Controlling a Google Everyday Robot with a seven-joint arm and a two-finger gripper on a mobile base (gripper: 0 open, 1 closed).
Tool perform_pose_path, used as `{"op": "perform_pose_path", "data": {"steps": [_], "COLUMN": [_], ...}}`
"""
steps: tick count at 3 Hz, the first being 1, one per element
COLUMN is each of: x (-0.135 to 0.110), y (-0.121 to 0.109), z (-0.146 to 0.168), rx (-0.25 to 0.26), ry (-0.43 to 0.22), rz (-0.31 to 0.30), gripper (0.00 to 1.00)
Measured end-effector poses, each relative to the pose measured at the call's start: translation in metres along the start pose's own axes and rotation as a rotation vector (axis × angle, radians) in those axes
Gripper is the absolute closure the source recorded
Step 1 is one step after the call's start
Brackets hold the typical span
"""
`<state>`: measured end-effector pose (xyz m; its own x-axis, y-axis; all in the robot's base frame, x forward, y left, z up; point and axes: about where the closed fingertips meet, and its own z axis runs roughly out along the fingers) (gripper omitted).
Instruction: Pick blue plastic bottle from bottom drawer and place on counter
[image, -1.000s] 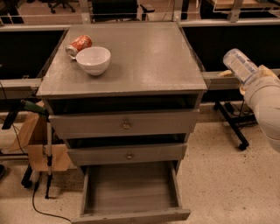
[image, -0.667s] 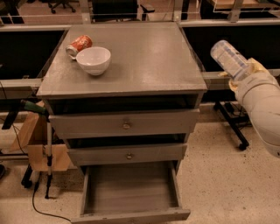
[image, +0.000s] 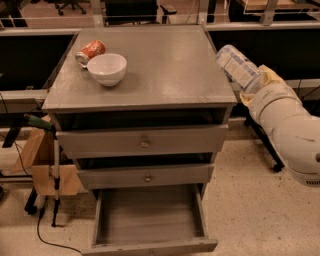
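Observation:
The blue plastic bottle (image: 236, 66), clear with a whitish label, hangs tilted in the air just off the right edge of the counter (image: 165, 65), a little above it. My gripper (image: 255, 84) is shut on the bottle's lower end, at the tip of the white arm coming in from the right. The bottom drawer (image: 150, 217) stands pulled out at the foot of the cabinet, and its grey inside holds nothing.
A white bowl (image: 107, 68) and a lying orange-red can (image: 90, 51) sit at the counter's back left. The two upper drawers (image: 145, 142) are slightly pulled out. A brown cardboard box (image: 37, 162) and a cable lie on the floor to the left.
The arm has carried the bottle up and to the left, from well right of the cabinet to the counter's right edge.

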<state>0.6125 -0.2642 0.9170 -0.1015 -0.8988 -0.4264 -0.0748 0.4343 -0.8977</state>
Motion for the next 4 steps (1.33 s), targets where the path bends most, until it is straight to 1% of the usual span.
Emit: {"op": "perform_pose_path", "data": {"steps": [1, 2, 3, 4], "x": [0.012, 0.009, -0.037, -0.073], "y": [0.004, 0.01, 0.015, 0.022], "z": [0.001, 0.012, 0.027, 0.035], "rx": [-0.011, -0.023, -0.046, -0.106], "ry": [0.033, 0.035, -0.074, -0.182], "rz": [-0.002, 0.027, 0.1, 0.196], "gripper": [1.0, 1.0, 1.0, 1.0]}}
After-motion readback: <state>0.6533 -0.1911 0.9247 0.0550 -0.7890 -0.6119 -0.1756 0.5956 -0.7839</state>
